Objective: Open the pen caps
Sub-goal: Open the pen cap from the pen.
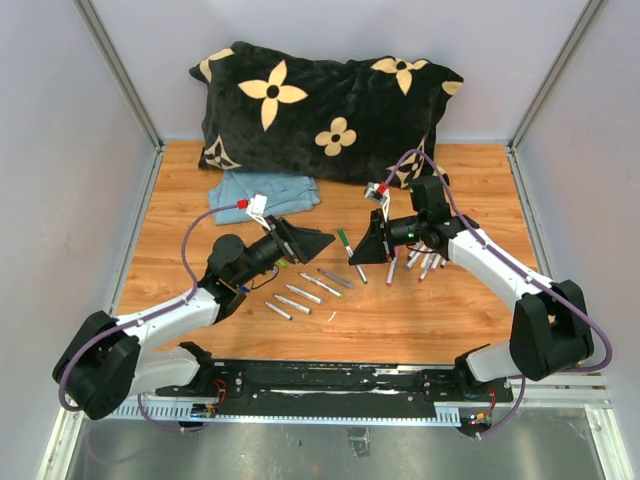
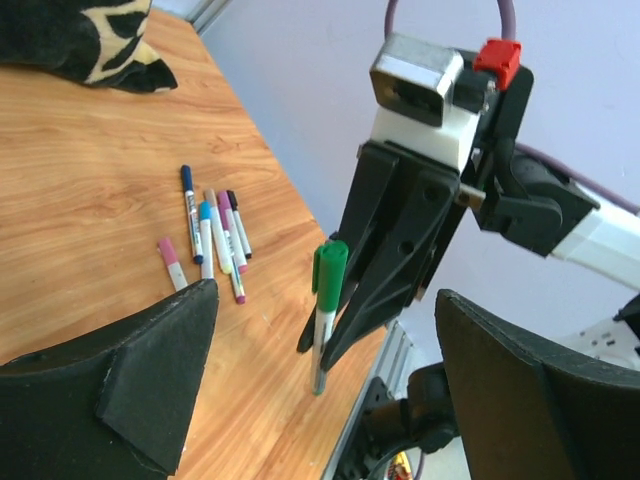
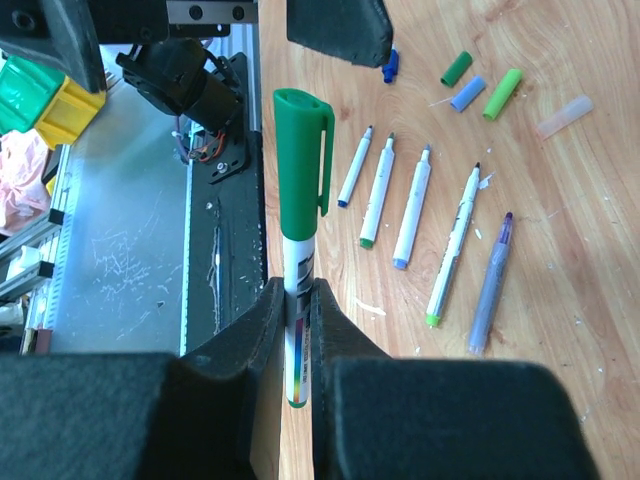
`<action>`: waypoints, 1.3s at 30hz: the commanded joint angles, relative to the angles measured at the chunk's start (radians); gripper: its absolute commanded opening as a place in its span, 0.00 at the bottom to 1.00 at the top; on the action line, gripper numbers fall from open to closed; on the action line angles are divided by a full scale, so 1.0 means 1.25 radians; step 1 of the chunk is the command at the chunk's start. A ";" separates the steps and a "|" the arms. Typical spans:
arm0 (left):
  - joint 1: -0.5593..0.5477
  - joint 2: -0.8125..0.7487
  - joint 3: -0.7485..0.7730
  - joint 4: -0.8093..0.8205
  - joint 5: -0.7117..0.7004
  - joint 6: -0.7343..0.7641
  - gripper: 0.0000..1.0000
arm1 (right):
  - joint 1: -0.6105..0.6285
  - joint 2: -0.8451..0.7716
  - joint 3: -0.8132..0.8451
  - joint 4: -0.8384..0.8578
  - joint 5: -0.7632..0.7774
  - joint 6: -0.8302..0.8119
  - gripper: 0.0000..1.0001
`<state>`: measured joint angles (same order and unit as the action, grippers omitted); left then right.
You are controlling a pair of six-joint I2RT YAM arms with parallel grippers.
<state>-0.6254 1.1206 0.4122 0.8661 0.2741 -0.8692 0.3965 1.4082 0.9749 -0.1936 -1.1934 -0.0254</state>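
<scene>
My right gripper (image 3: 298,292) is shut on the white barrel of a pen (image 3: 297,340) with a green cap (image 3: 300,165) still on, held above the table (image 1: 420,310). In the top view this pen (image 1: 352,262) sits at my right gripper (image 1: 364,254). My left gripper (image 1: 318,242) is open, facing that pen a short way off. In the left wrist view the green cap (image 2: 329,268) stands between my open left fingers (image 2: 140,380), apart from both. Loose caps lie on the wood: blue (image 3: 390,65), green (image 3: 457,68), light blue (image 3: 467,92), lime (image 3: 503,93).
Several uncapped pens (image 3: 412,205) lie in a row mid-table (image 1: 305,292). Several capped pens (image 2: 212,235) lie under my right arm (image 1: 425,262). A black flowered pillow (image 1: 320,110) and a folded blue cloth (image 1: 265,192) lie at the back. The metal base rail (image 1: 330,385) runs along the near edge.
</scene>
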 commanded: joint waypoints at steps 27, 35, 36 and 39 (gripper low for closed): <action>-0.172 0.173 0.381 -0.563 -0.383 -0.036 0.36 | -0.012 0.003 0.032 -0.022 0.084 -0.002 0.02; -0.173 0.180 0.357 -0.518 -0.333 -0.049 0.03 | -0.012 0.003 0.031 -0.022 0.087 -0.003 0.03; -0.173 0.178 0.352 -0.508 -0.329 -0.049 0.01 | -0.012 0.004 0.031 -0.022 0.082 -0.003 0.04; -0.173 0.159 0.322 -0.452 -0.323 -0.048 0.00 | -0.011 0.006 0.028 -0.014 0.067 0.005 0.17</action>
<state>-0.8345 1.3346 0.8570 0.2226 -0.1581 -0.9253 0.3962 1.4208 0.9901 -0.2375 -1.0740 -0.0261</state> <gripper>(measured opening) 0.101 0.102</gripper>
